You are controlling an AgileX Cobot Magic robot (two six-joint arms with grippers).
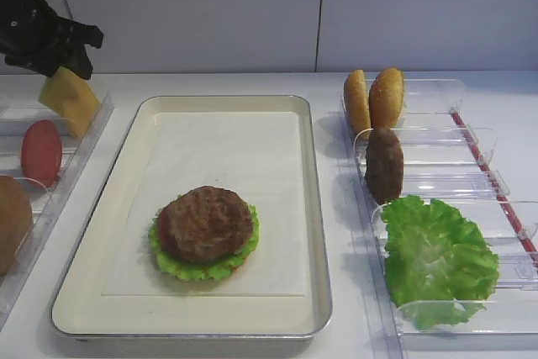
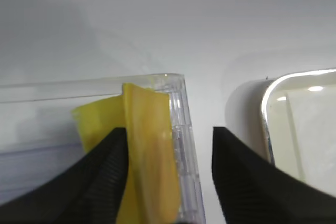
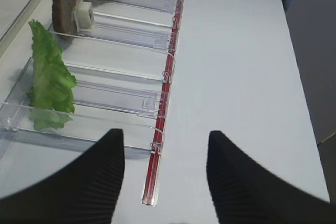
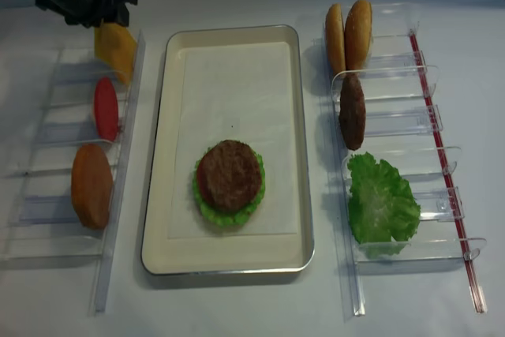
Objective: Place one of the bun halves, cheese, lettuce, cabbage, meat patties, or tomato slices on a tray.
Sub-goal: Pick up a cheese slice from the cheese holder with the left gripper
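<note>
A yellow cheese [image 2: 149,145] slice stands on edge at the far end of the clear left bin [image 2: 181,124], leaning by its wall. My left gripper [image 2: 169,129] hangs over it, open, its fingers straddling the slice. The cheese lies against the left finger and well apart from the right one. From above, that gripper [image 4: 99,15] is at the back left, over the cheese [image 4: 114,49]. The cream tray [image 1: 315,208] holds a meat patty [image 1: 206,223] on lettuce [image 1: 197,268]. My right gripper [image 3: 165,132] is open and empty above the table.
The left bin also holds a tomato slice [image 1: 41,152] and a bun half [image 1: 13,220]. The right bins [image 1: 471,182] hold two bun halves [image 1: 374,100], a patty [image 1: 384,164] and lettuce [image 1: 437,258]. A red strip [image 3: 160,145] edges the right bins, below my right gripper.
</note>
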